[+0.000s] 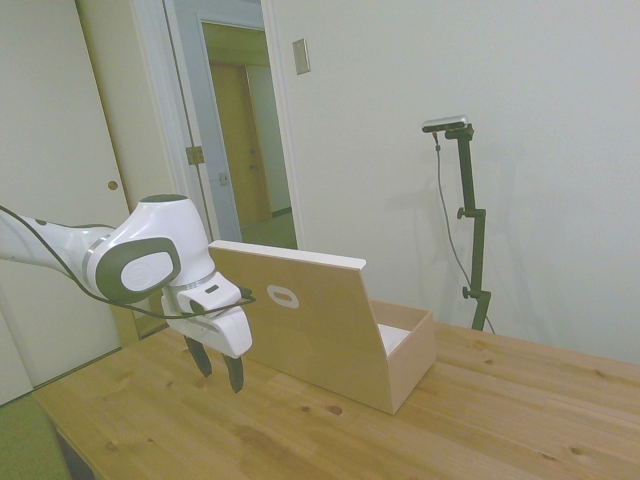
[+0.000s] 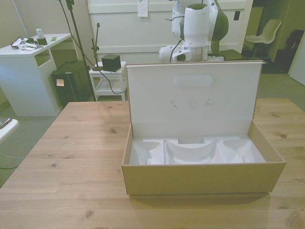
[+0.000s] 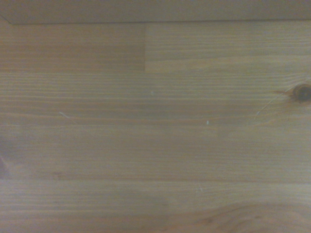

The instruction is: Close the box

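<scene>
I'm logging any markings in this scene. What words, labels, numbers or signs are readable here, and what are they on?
No readable text anywhere.
Box lid, outside: a white oval ring mark, no letters.
Box lid, inside: faint scribble-like marks, too faint to read.
Table: only wood grain.

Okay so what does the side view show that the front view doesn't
Only the side view shows the gripper, fingers fully open, hanging above the table behind the raised lid, and the lid's brown outer face with its white oval mark. Only the front view shows the box's white moulded insert and the lid's white inner face. Both show the box open, lid upright.
</scene>
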Available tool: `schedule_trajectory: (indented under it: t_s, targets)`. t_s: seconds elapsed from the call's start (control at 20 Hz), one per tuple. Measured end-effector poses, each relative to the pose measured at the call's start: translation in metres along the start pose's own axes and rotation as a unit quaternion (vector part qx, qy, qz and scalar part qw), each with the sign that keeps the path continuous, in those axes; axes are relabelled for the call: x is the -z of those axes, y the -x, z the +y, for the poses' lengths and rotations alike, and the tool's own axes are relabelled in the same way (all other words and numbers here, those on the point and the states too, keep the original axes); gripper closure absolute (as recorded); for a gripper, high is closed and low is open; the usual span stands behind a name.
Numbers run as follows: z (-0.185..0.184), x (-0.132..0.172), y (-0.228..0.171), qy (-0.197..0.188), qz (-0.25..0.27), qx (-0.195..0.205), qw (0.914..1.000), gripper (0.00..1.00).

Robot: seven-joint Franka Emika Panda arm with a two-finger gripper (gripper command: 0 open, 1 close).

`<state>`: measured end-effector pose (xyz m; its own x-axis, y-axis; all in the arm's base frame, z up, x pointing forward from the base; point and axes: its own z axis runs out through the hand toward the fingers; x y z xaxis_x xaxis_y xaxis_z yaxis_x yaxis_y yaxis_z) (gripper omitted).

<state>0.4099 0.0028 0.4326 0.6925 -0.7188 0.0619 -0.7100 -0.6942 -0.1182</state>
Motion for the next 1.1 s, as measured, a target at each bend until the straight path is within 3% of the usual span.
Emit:
schedule_trajectory:
  t_s: [0.4,0.75,1.1]
  targets:
    - [0.003,0.014,-0.004,0.003,0.026,-0.015,0.9995,0.00]
    - [0.044,0.074,-0.051,-0.036,0.049,-0.050,0.9969,0.00]
    - [0.053,0.125,-0.095,-0.057,0.069,-0.064,0.9940,0.00]
